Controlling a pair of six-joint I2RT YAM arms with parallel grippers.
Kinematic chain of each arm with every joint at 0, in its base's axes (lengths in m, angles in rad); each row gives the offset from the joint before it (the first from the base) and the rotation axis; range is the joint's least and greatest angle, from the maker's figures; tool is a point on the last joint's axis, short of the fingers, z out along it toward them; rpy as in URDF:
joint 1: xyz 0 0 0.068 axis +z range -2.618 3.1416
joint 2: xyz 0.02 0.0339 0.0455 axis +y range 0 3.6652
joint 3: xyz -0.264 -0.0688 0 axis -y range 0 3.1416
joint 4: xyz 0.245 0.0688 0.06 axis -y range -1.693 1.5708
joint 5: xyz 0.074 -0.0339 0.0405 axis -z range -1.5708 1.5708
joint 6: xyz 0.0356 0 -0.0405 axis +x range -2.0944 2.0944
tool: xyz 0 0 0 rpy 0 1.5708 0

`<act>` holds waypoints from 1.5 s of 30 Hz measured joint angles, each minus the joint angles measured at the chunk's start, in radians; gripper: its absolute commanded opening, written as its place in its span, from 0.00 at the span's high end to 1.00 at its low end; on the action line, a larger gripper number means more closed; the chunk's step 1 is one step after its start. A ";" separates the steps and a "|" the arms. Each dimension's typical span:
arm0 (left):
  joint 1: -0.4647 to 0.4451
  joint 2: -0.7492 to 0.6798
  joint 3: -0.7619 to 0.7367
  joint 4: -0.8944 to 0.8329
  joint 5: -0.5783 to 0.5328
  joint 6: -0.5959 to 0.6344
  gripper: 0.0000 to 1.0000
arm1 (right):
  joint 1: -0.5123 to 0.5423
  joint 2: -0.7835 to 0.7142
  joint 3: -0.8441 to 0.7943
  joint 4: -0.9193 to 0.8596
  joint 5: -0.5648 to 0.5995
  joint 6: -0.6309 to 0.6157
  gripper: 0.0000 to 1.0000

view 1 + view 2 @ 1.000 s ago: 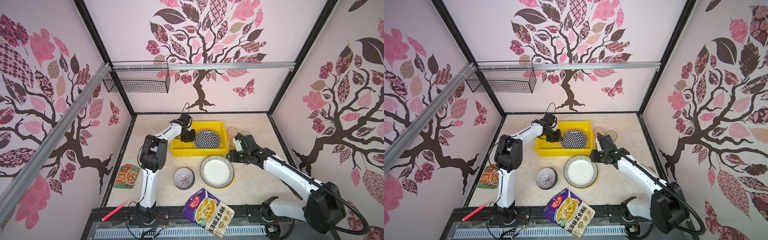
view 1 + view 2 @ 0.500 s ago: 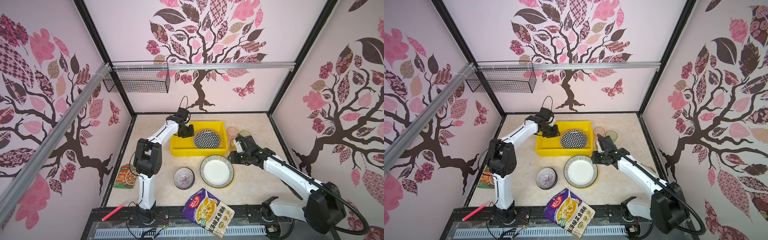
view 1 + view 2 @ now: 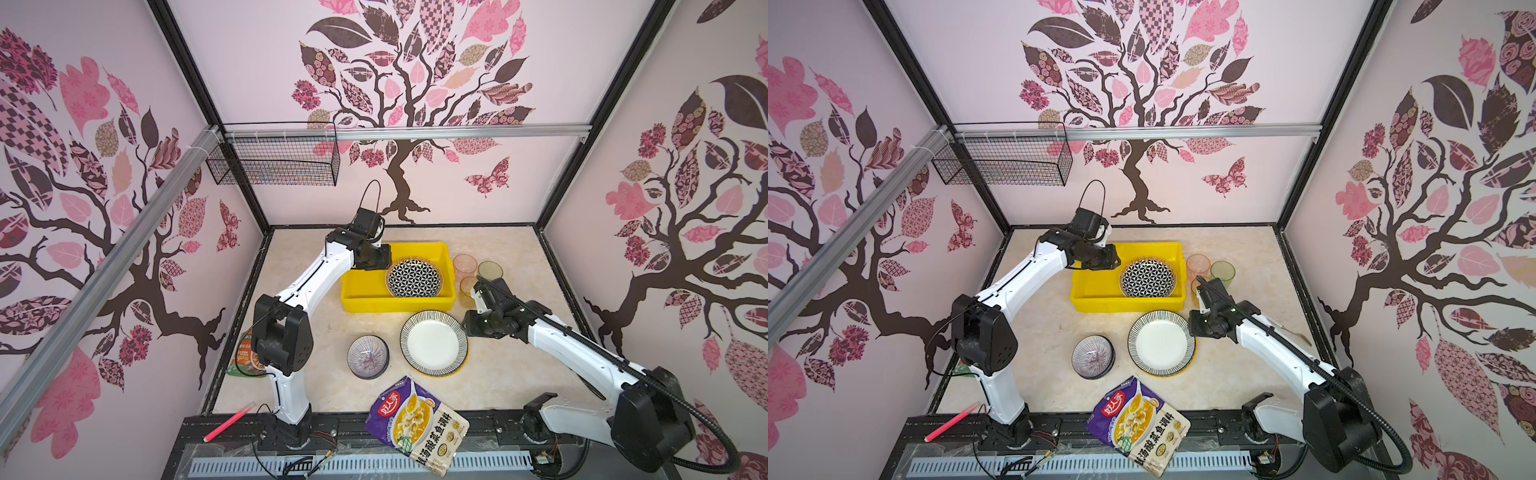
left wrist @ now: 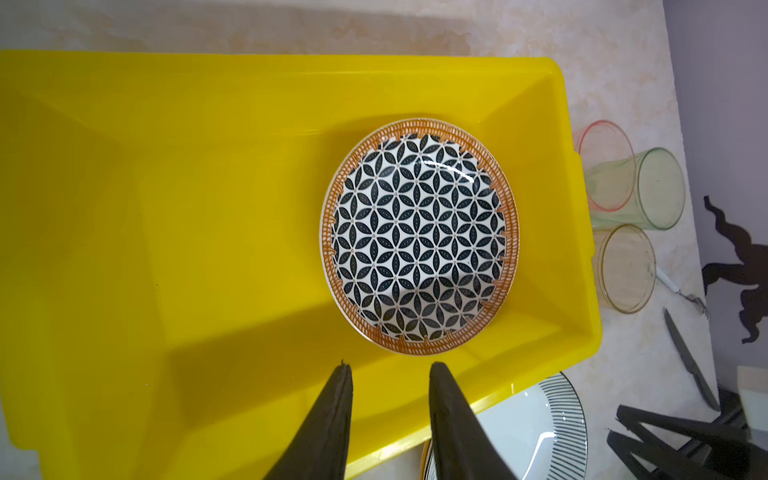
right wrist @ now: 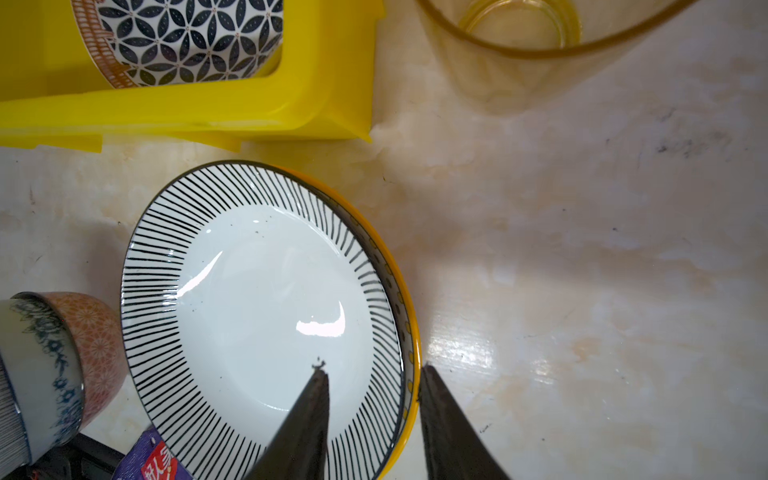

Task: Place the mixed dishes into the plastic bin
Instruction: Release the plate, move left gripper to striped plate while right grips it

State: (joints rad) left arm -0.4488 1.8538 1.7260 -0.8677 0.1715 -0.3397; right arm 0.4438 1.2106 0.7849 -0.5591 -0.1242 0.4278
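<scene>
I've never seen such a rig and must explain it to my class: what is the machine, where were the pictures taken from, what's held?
Two robot arms with pincer grippers work on a table. Both top views look down from one overhead camera pair; each wrist view looks along one arm's gripper. A yellow bin holds a patterned plate. Outside lie a striped plate, a bowl, three tumblers, a pouch. The left gripper hangs open, empty, over the bin. The right gripper hovers above the striped plate's rim, jaws apart.
</scene>
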 measured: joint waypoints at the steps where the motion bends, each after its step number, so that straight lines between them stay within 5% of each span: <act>1: -0.018 -0.008 -0.013 -0.004 -0.006 0.003 0.65 | 0.000 -0.005 -0.001 -0.002 0.001 0.003 0.63; 24: -0.102 -0.185 -0.326 -0.009 0.076 0.035 0.65 | 0.001 -0.025 -0.053 -0.006 -0.006 0.044 0.72; 45: -0.168 -0.159 -0.354 -0.047 0.099 0.079 0.65 | 0.008 0.030 -0.068 0.017 -0.037 0.044 0.79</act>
State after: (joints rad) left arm -0.6167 1.6951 1.3724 -0.9142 0.2703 -0.2611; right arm 0.4515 1.2407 0.7166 -0.5419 -0.1608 0.4717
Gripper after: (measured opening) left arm 0.353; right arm 0.213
